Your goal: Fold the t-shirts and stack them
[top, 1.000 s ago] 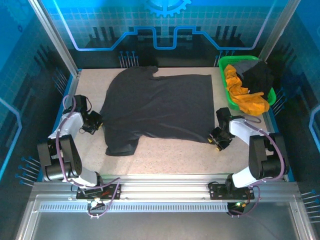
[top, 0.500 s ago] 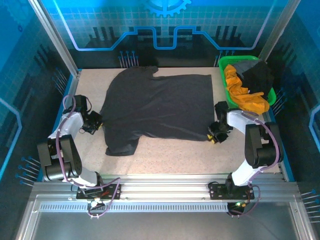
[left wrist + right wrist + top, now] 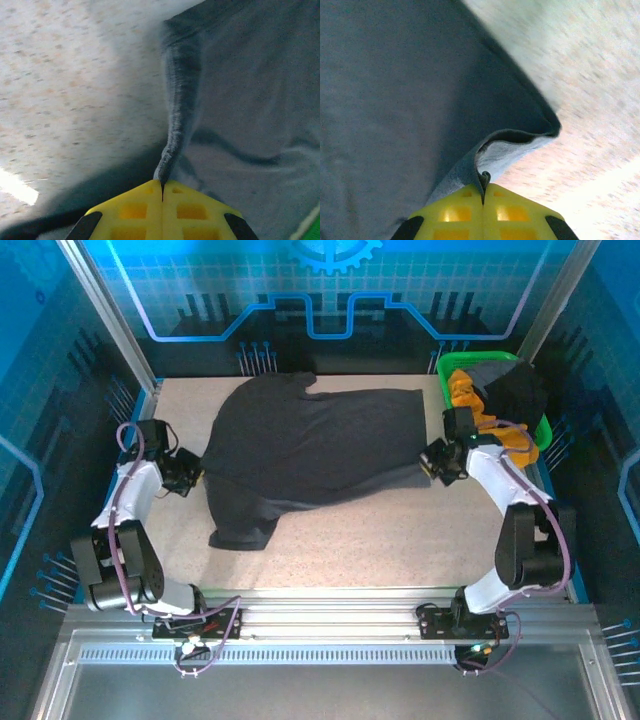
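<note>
- From above: dark shirt (image 3: pixel 315 450) spread mid-surface (image 3: pixel 380 540); left claw (image 3: pixel 188 472) pinched on its 9 o'clock edge, right claw (image 3: pixel 434 462) on its 3 o'clock corner; other shirts (image 3: pixel 490 435) heaped in green basket (image 3: pixel 446 368) at 2 o'clock.
- Left wrist: left claw (image 3: pixel 161 192) clamped on a thin ridge of cloth running toward 12 o'clock.
- Right wrist: right claw (image 3: pixel 483 192) closed on a curled hem corner, a mere sliver between the tips.
- Likely to lose so shallow a bite if pulled unevenly, dropping one side and skewing the fold.
</note>
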### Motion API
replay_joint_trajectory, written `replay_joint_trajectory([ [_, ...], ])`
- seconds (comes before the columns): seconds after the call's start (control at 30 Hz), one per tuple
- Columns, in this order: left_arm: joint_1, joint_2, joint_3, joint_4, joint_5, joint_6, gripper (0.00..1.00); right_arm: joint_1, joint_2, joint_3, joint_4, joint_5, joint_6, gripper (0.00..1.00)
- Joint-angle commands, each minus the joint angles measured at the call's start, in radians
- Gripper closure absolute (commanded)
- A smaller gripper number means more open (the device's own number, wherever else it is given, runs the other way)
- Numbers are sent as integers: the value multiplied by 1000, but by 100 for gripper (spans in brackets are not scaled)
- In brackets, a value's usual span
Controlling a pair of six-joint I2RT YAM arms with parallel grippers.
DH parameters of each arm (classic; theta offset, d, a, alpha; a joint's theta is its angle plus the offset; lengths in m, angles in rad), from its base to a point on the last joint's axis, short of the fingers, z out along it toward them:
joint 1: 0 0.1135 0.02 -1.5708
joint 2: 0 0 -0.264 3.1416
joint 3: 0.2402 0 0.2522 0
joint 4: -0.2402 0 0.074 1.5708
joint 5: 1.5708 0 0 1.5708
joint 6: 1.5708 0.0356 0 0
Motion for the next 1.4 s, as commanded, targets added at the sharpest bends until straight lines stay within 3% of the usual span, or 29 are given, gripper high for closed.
replay_joint_trajectory([
  [0.0,-18,-53,73,110,59,-165,100,-3,-55,103,31,0,-83,100],
  [0.13,-32,-75,209,182,55,-261,100,1,-92,202,62,3,-106,100],
  [0.43,-26,-196,451,215,-4,-336,100,-35,-224,364,119,-19,-129,100],
  [0.73,-7,-326,622,238,-70,-372,100,-157,-447,391,183,-105,-92,100],
  [0.9,-6,-317,766,200,-118,-381,100,-163,-490,418,220,-102,-66,100],
  [1.03,-4,-231,833,104,-93,-390,100,-163,-419,447,247,-124,-24,100],
  [1.17,2,-89,818,162,12,-423,100,-137,-264,490,331,-177,26,100],
  [1.37,31,179,1014,213,158,-448,100,-93,29,739,373,-280,50,100],
])
